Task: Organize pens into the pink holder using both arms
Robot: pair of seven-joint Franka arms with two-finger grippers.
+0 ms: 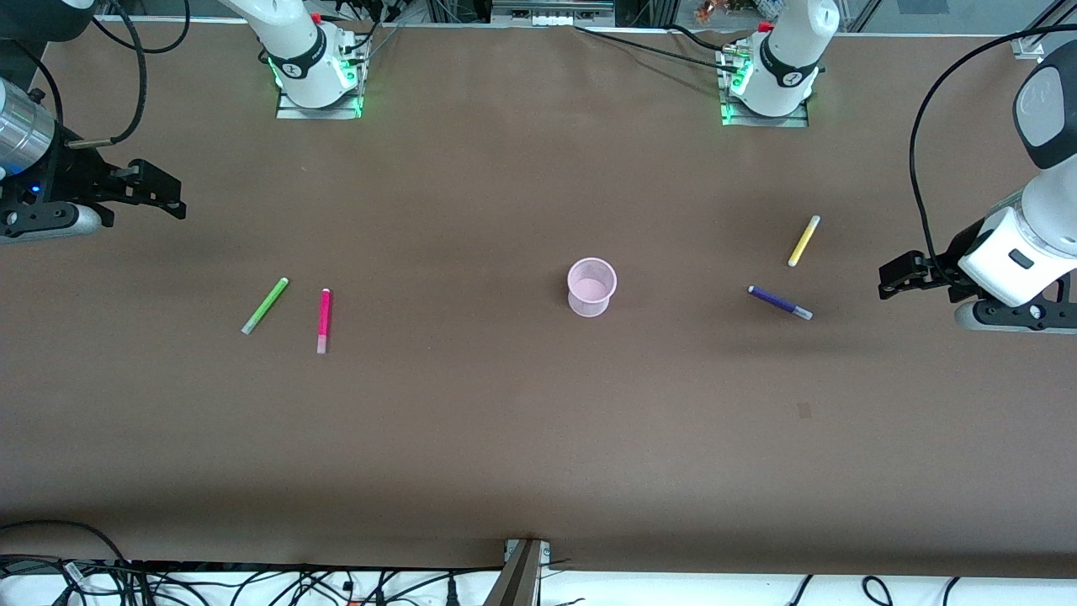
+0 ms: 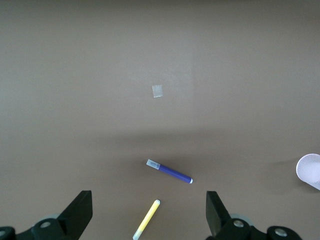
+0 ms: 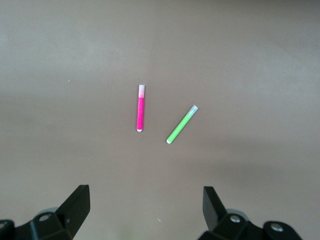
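The pink holder [image 1: 591, 287] stands upright mid-table; its rim [image 2: 310, 169] shows at the edge of the left wrist view. Toward the right arm's end lie a lime green pen [image 1: 265, 305] [image 3: 181, 124] and a magenta pen [image 1: 324, 320] [image 3: 141, 108], a little apart. Toward the left arm's end lie a yellow pen [image 1: 803, 241] [image 2: 146, 219] and a dark purple pen [image 1: 780, 302] [image 2: 169, 171]. My right gripper [image 1: 172, 195] [image 3: 145, 195] hangs open over the table's end, apart from its two pens. My left gripper [image 1: 890, 280] [image 2: 149, 202] hangs open and empty beside the yellow and purple pens.
Both arm bases [image 1: 318, 71] [image 1: 767, 84] stand along the edge farthest from the front camera. A small pale patch [image 1: 803, 410] [image 2: 157, 91] lies flat on the brown table, nearer the front camera than the purple pen. Cables [image 1: 252, 581] and a metal bracket [image 1: 523, 572] line the nearest edge.
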